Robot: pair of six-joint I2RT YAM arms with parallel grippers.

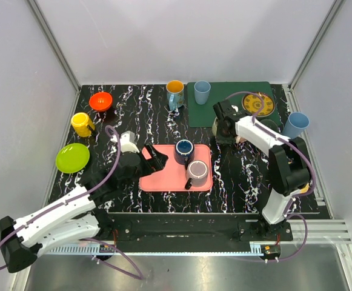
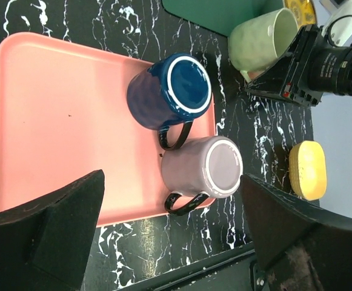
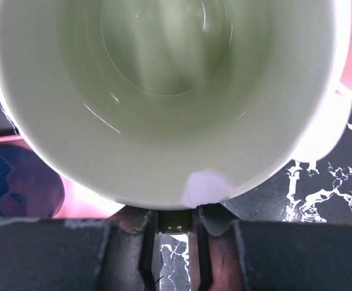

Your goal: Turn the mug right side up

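Observation:
A pale green mug (image 2: 262,40) is held in my right gripper (image 1: 225,128), which is shut on its handle (image 3: 177,222). The mug is roughly upright above the table, right of the pink tray (image 1: 163,177). Its open mouth (image 3: 163,73) fills the right wrist view. On the tray a dark blue mug (image 1: 183,150) and a mauve mug (image 1: 197,173) stand bottom up; both also show in the left wrist view, blue (image 2: 171,91) and mauve (image 2: 206,168). My left gripper (image 1: 154,159) is open and empty over the tray's left edge.
An orange mug (image 1: 175,92) and a blue cup (image 1: 202,91) stand at the back by a green mat (image 1: 224,112) with a patterned plate (image 1: 259,104). Another blue cup (image 1: 295,124) is far right. A red bowl (image 1: 101,100), yellow mug (image 1: 82,124) and green plate (image 1: 73,157) are left.

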